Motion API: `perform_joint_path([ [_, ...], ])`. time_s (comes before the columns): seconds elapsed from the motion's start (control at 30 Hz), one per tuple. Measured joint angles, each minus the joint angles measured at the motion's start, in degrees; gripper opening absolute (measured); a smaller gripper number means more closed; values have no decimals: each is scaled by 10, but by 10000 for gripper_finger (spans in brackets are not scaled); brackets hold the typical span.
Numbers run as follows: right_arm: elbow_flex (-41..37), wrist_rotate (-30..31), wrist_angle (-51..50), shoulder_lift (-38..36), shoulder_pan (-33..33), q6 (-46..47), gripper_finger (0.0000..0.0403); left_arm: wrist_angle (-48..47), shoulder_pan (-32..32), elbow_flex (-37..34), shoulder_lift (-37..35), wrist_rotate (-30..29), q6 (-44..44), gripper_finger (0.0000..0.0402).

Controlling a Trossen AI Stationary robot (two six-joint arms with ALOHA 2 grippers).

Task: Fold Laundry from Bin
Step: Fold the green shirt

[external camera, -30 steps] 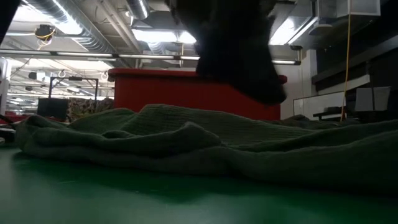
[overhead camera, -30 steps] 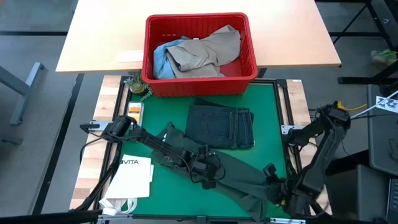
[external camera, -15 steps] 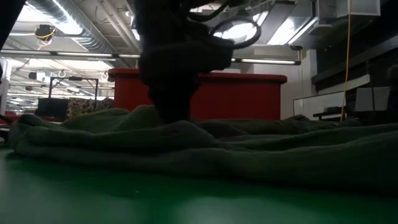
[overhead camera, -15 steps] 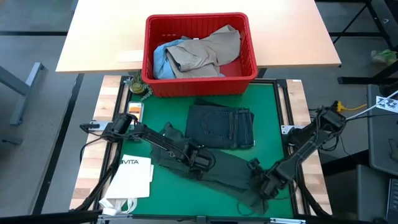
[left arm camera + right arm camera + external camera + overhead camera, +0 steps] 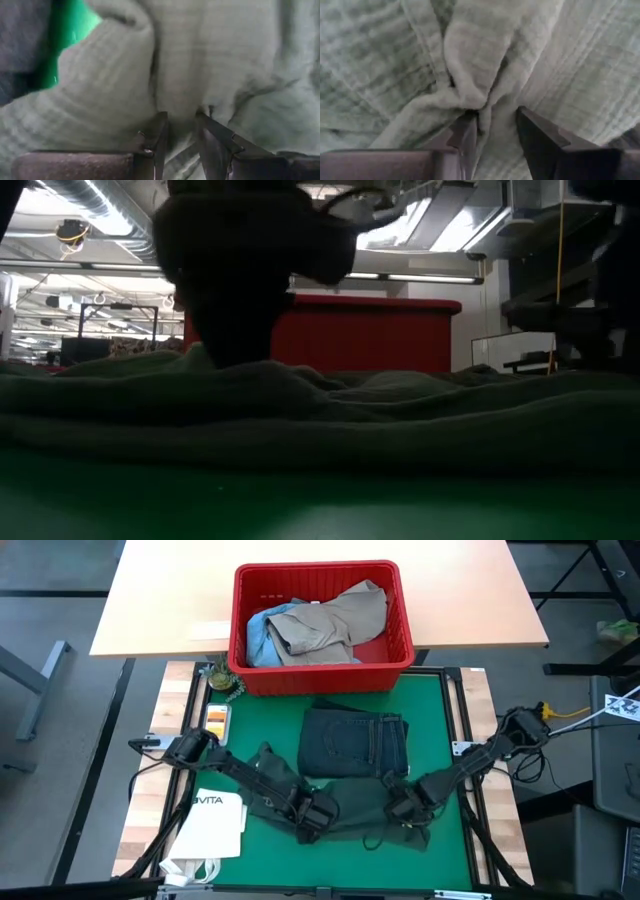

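The dark green shirt point(image 5: 345, 815) lies bunched on the near part of the green mat point(image 5: 440, 710), and fills the front of the low view point(image 5: 320, 405). My left gripper point(image 5: 318, 816) is shut on its left part and my right gripper point(image 5: 405, 810) on its right part, a hand's width apart. Dark folded trousers point(image 5: 355, 744) rest flat at the mat's middle. The red bin point(image 5: 322, 628) stands behind the mat, holding a khaki garment point(image 5: 335, 625) and a light blue one point(image 5: 262, 635). My left gripper point(image 5: 180, 125) pinches a raised ridge of the green shirt's ribbed cloth point(image 5: 177, 107) between its two fingers, coming steeply from above. The cloth around the hold lies on the mat, slack and rumpled. How many layers are in the pinch does not show. My right gripper point(image 5: 492, 125) pinches a gathered fold of the green shirt point(image 5: 480, 102) between its two fingers, pointing down from above. The fold bulges up ahead of the fingertips, several layers thick. The rest of the cloth lies on the mat beneath.
A white paper bag printed VITA point(image 5: 212, 825) lies at the mat's near left. A small plant point(image 5: 222, 678) and an orange-marked card point(image 5: 215, 718) sit by the bin's left corner. Bare green mat shows to the right of the trousers.
My right gripper has carried the shirt's right end from the near right corner toward the left and far side, sinking as it went. The shirt, earlier stretched slantwise across the mat, is now gathered short between the grippers. My left gripper has tipped steeper downward and shifted slightly left.
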Motion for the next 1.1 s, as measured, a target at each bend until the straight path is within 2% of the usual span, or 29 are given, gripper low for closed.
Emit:
perform_joint_path([
  [0.13, 66, 33, -98, -8, -2, -22, 140, 26, -8, 7, 0, -30, 1, 93],
  [0.23, 107, 29, -173, -10, 3, -8, 140, 37, -9, 15, 0, -31, 1, 93],
  [0.37, 155, 26, -220, -13, 26, 10, 140, 40, -10, 33, 0, -33, 3, 93],
  [0.5, 189, 25, -196, -12, 64, 37, 140, 41, -9, 48, 0, -45, 4, 93],
  [0.63, 193, 22, -116, -12, 97, 41, 140, 58, -9, 61, 0, -73, 25, 93],
  [0.87, 193, 63, -23, 23, 128, 27, 140, 204, -9, 53, 0, -93, 86, 93],
  [1.0, 193, 60, -18, 51, 127, 11, 140, 275, -8, 38, 0, -119, 117, 93],
  [1.1, 193, 57, -17, 72, 127, 10, 140, 295, -3, 36, 4, -124, 119, 93],
])
